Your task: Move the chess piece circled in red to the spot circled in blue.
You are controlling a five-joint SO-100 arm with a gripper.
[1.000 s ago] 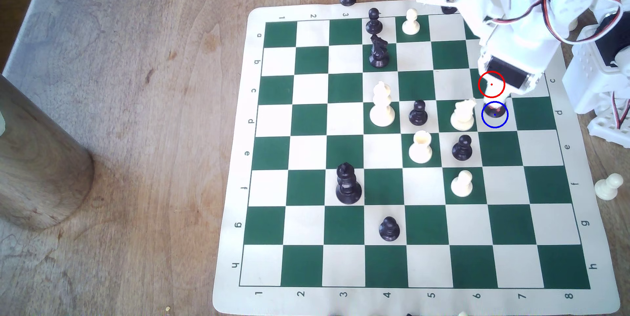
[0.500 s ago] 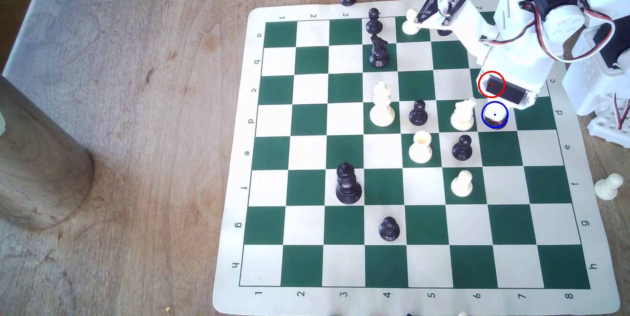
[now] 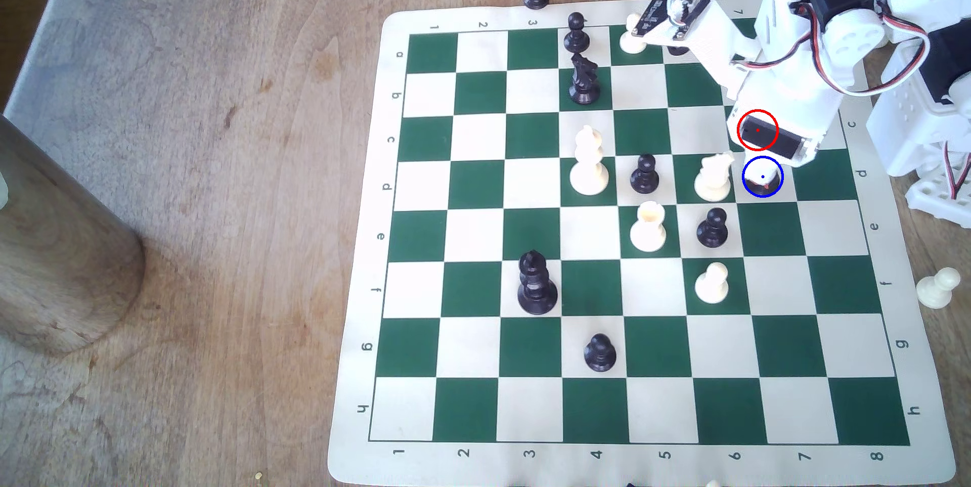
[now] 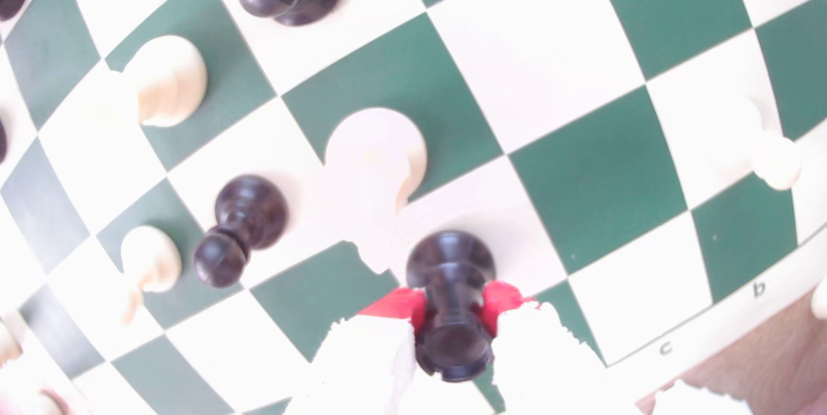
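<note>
black rook-like piece [image 4: 452,307]: short and stout, flat-topped head, round base; upright on a cream square of the chess mat [image 3: 362,235], its base down on the square in the wrist view. in the exterior view only a dark sliver of it [image 3: 761,185] shows, inside the blue circle [image 3: 777,190], on the row marked d toward the mat's edge nearest the arm.
gripper [image 4: 452,312]: white, with red pads [image 4: 402,303], one either side of the piece's stem and closed against it; seen from outside, the gripper [image 3: 763,180] reaches into the blue ring.
red circle [image 3: 757,130]: lies over the arm's black motor block, one row up from the blue one.
white knight [image 3: 713,177]: on the green square just beside the rook's square, toward the exterior view's left.
black pawn [image 3: 644,173]: same row, further left.
black pawn on row e [image 3: 712,228]: near, apart from the rook.
white pawn off the mat [image 3: 938,287]: on the wooden table [image 3: 210,203], past the mat's right edge in the exterior view.
</note>
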